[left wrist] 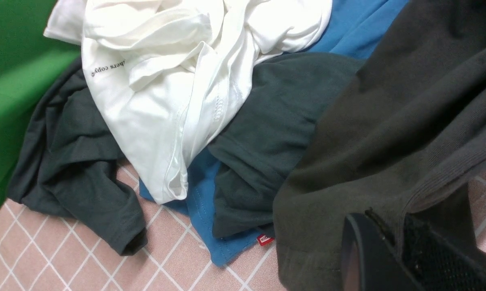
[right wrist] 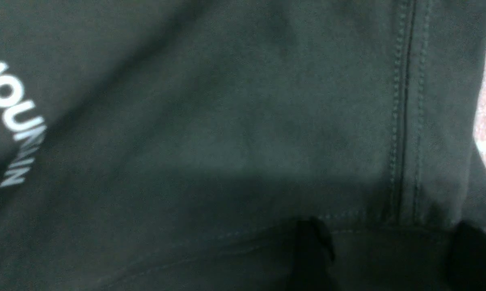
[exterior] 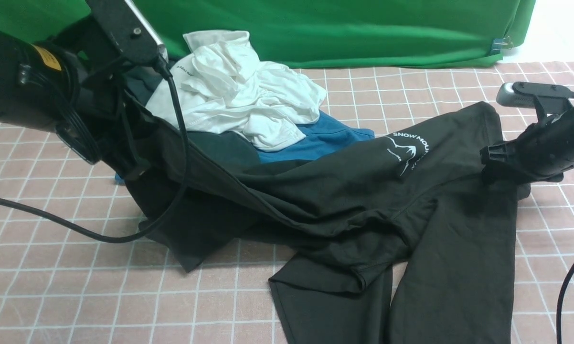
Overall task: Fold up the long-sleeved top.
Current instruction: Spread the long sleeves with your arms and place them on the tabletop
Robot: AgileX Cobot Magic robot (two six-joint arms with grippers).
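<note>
The long-sleeved top (exterior: 363, 200) is a large black sweatshirt sprawled across the table, with its white mountain print (exterior: 409, 148) facing up. My left gripper (left wrist: 392, 226) is shut on the top's ribbed hem (left wrist: 449, 173) and holds that edge raised at the left, so the cloth slopes down from it. In the front view the left arm (exterior: 29, 91) hides those jaws. My right gripper (exterior: 492, 165) rests low on the top's right side near a seam. In the right wrist view its two fingers (right wrist: 311, 254) stand apart over the black cloth (right wrist: 227, 121).
A crumpled white shirt (exterior: 239, 91) lies at the back left on a blue garment (exterior: 325, 136) and a dark grey-green tee (exterior: 225, 148). Behind them hangs a green backdrop (exterior: 363, 28). A black cable (exterior: 77, 229) loops over the pink checked tablecloth (exterior: 77, 296).
</note>
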